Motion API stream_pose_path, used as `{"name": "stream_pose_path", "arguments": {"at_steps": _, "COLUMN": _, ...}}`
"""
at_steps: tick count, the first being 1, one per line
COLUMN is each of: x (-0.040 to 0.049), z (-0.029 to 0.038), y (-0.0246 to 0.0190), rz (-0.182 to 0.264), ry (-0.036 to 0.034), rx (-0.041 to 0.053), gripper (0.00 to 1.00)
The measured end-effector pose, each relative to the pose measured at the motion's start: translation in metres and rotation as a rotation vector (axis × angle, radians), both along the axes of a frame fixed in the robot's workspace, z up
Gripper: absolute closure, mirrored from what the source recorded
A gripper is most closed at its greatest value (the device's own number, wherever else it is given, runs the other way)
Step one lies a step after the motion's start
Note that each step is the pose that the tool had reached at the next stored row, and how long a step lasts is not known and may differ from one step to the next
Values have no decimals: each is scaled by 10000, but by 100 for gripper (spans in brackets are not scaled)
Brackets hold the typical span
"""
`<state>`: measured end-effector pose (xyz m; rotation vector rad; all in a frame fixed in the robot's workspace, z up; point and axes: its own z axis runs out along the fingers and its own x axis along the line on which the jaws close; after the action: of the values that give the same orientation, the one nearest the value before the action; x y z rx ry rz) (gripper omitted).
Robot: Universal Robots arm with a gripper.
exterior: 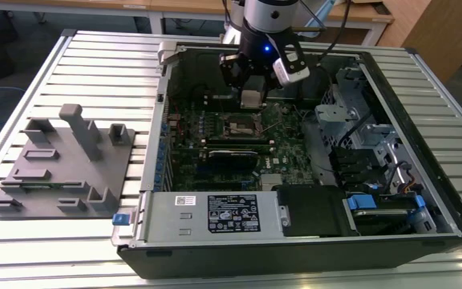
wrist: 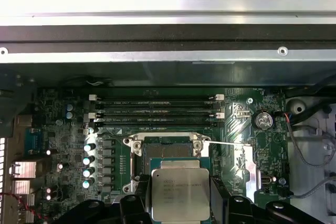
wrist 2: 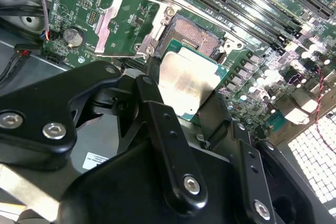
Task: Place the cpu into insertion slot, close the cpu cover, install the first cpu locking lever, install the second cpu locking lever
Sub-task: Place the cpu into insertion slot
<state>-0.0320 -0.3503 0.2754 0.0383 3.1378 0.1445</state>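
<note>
Ribbed aluminium slats make up the worktop [exterior: 70,60]. At the left of the exterior view, a grey moulded fixture plate [exterior: 62,162] with upright pegs and shallow pockets is laid on it. To its right, an open black computer case [exterior: 295,259] is laid on its side. A green motherboard [exterior: 287,150] is housed inside, with a grey metal box [exterior: 207,214] along the lower wall. At upper centre, the black claw [exterior: 251,96] is closed on the cpu [exterior: 251,99], a flat square chip with a dull silver top, gripped by opposite edges. In the second wrist view, the chip is held just over the edge of the insertion slot [wrist 2: 194,35], whose dark centre is left exposed. The cpu cover [wrist 2: 105,23], a thin silver frame, is swung open beside the slot.
</note>
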Motion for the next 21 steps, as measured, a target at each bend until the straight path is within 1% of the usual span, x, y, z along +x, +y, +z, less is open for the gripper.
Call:
{"name": "stream_pose_path", "arguments": {"at_steps": 6, "x": -1, "z": -7, "y": 0, "rz": 0, "ry": -1, "rx": 22, "gripper": 46}}
{"name": "stream_pose_path", "arguments": {"at_steps": 14, "x": -3, "z": -40, "y": 0, "rz": 0, "ry": 0, "rx": 24, "gripper": 46}}
{"name": "stream_pose_path", "arguments": {"at_steps": 21, "x": -3, "z": -50, "y": 0, "rz": 0, "ry": -1, "rx": 25, "gripper": 46}}
